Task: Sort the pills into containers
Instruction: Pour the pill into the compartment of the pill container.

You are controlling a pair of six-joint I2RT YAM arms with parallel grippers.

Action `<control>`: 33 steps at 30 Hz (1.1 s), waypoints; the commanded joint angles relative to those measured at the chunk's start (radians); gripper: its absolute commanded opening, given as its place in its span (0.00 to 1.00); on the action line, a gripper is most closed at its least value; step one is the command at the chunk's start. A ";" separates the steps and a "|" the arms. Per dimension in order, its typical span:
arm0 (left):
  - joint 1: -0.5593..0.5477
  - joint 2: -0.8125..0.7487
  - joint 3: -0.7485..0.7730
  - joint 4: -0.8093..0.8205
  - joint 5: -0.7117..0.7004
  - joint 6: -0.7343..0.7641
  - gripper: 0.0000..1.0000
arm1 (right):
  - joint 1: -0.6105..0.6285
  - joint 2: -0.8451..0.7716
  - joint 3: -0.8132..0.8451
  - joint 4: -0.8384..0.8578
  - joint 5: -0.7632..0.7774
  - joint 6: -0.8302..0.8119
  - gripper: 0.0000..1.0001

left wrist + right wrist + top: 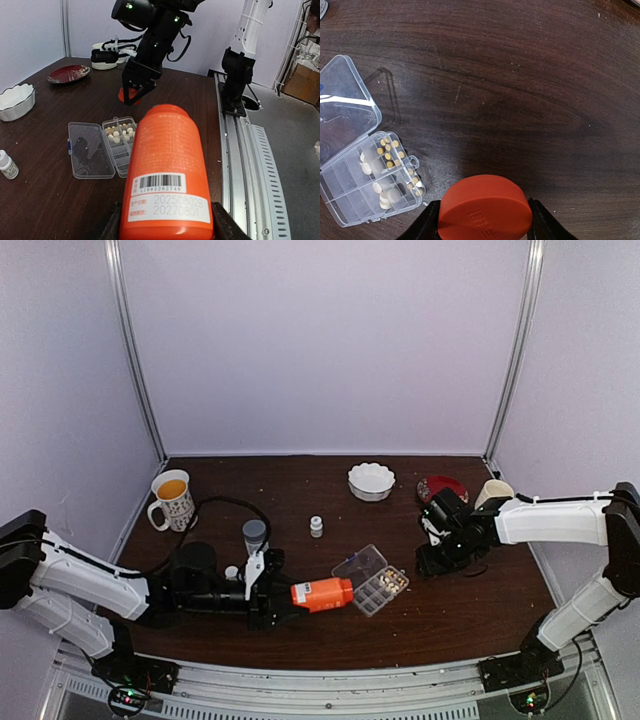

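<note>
My left gripper (285,598) is shut on the base of an orange bottle (322,594), held on its side with its far end toward the clear pill box (381,590). In the left wrist view the bottle (167,170) fills the foreground, with the box (120,142) beyond it, lid (90,150) open flat. Pale pills (119,134) lie in several cells. My right gripper (432,558) is right of the box, low over the table, shut on the bottle's orange cap (484,207). Its view shows the box (350,195) at lower left with pills (387,150) in it.
A grey-capped bottle (255,536) stands by my left wrist and a small white bottle (316,527) behind the box. A mug (172,498) stands at far left. A white fluted bowl (371,481), a red dish (442,488) and a beige cup (493,490) stand at the back.
</note>
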 commanded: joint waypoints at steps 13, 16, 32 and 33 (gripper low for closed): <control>-0.023 0.119 0.137 -0.088 -0.188 -0.049 0.00 | -0.024 -0.042 -0.025 0.038 0.001 0.003 0.00; -0.025 0.142 0.146 -0.078 -0.181 -0.064 0.00 | -0.026 -0.048 -0.027 0.036 0.005 0.000 0.00; -0.041 0.258 0.237 -0.115 -0.176 -0.063 0.00 | -0.027 -0.058 -0.033 0.036 0.003 -0.012 0.00; -0.041 0.260 0.240 -0.118 -0.181 -0.063 0.00 | -0.027 -0.058 -0.033 0.036 0.004 -0.014 0.00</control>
